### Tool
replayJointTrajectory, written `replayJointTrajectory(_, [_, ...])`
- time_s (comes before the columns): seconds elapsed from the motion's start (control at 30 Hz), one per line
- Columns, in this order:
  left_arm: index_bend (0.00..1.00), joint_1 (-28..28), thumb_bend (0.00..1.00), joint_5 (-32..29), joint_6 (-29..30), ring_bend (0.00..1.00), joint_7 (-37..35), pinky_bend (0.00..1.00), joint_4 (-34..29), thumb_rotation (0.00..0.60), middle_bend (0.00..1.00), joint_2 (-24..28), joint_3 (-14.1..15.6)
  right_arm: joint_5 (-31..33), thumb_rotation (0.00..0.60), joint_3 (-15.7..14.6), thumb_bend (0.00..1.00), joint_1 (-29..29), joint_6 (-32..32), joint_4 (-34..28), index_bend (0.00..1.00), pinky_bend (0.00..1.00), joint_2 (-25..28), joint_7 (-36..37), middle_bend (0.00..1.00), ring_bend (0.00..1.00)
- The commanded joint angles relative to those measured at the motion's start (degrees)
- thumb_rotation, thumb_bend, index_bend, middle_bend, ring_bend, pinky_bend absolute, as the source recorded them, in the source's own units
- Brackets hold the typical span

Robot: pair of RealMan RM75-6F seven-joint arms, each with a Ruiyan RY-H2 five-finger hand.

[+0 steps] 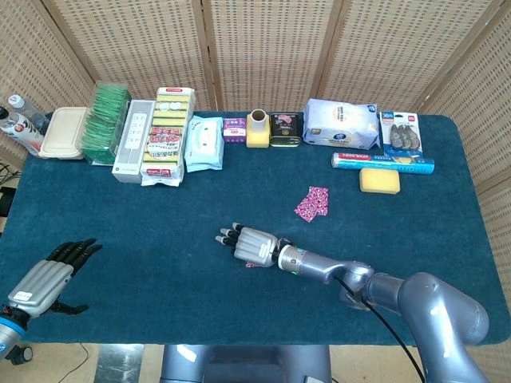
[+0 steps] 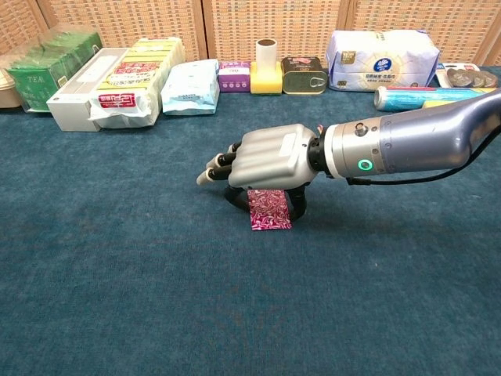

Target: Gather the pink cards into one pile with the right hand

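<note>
Along the far edge of the tabletop (image 1: 120,231) stands a row of goods: a beige lunch box (image 1: 64,132), green tea packets (image 1: 104,122), a white box (image 1: 132,140), a yellow-and-white pack (image 1: 168,136), a light blue wipes pack (image 1: 204,143), a small purple box (image 1: 235,128), a yellow holder with a tube (image 1: 257,129), a dark tin (image 1: 284,130), a white tissue pack (image 1: 342,124), a blister pack (image 1: 400,132), a blue roll (image 1: 383,160) and a yellow sponge (image 1: 379,180). Two bottles (image 1: 19,121) sit at the far left corner. None of these lies between the right robot hand (image 2: 266,160) and the pink pile (image 1: 312,203), which are well apart.

Pink cards show in two places: the pile mid-table, its count unclear, and one single pink card (image 2: 268,209) under the right robot hand. That hand lies palm down over the card, thumb and fingers curled at its edges; whether it grips the card cannot be told. The left robot hand (image 1: 49,279) rests near the front left corner, fingers apart, holding nothing.

The surface is dark blue carpet-like cloth; woven wicker screens (image 1: 263,48) stand behind.
</note>
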Motion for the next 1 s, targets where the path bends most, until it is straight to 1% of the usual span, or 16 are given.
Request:
replayJointTrajectory(0.03, [0.0,-0.01,0.06,-0.01,-0.03,0.0,0.07,0.0,-0.03,0.6,0.0,-0.02,0.0,-0.33,0.6,-0.27,0.16,-0.13,0.38,0.52,0.44,0.16,-0.29,0.3,0.05,0.02])
replayJointTrajectory(0.13, [0.0,0.03,0.06,-0.02,0.05,0.0,0.12,0.0,-0.05,0.6,0.0,-0.02,-0.01,-0.57,0.6,-0.5,0.16,-0.35,0.8,1.07,0.47,0.16,-0.59,0.57,0.05,0.03])
replayJointTrajectory(0.3, [0.0,-0.04,0.06,-0.08,-0.13,0.0,0.2,0.0,-0.06,0.6,0.0,-0.07,-0.01,-0.87,0.6,-0.57,0.17,-0.53,1.49,1.08,0.47,0.17,-0.29,0.63,0.05,0.03])
replayJointTrajectory(0.5, [0.0,-0.07,0.06,0.08,-0.19,0.0,0.21,0.0,-0.12,0.6,0.0,-0.03,0.07,-0.42,0.6,-0.03,0.17,-0.93,2.13,-0.39,0.47,0.17,1.22,-0.12,0.05,0.03])
replayJointTrajectory(0.67, [0.0,-0.04,0.06,0.45,-0.06,0.0,0.06,0.0,-0.19,0.6,0.0,0.08,0.19,1.36,0.6,1.5,0.17,-1.76,2.85,-3.07,0.47,0.17,3.58,-1.17,0.05,0.03])
replayJointTrajectory(0.87, [0.0,0.16,0.06,1.37,0.5,0.0,-0.26,0.0,-0.27,0.6,0.0,0.29,0.48,3.97,0.6,3.1,0.17,-2.74,2.16,-7.3,0.47,0.18,8.23,-5.23,0.05,0.03])
replayJointTrajectory(1.0, [0.0,0.39,0.06,2.05,1.08,0.0,-0.51,0.0,-0.32,0.6,0.0,0.47,0.69,6.77,0.6,4.15,0.17,-3.87,1.23,-8.87,0.47,0.18,10.58,-7.59,0.05,0.03])
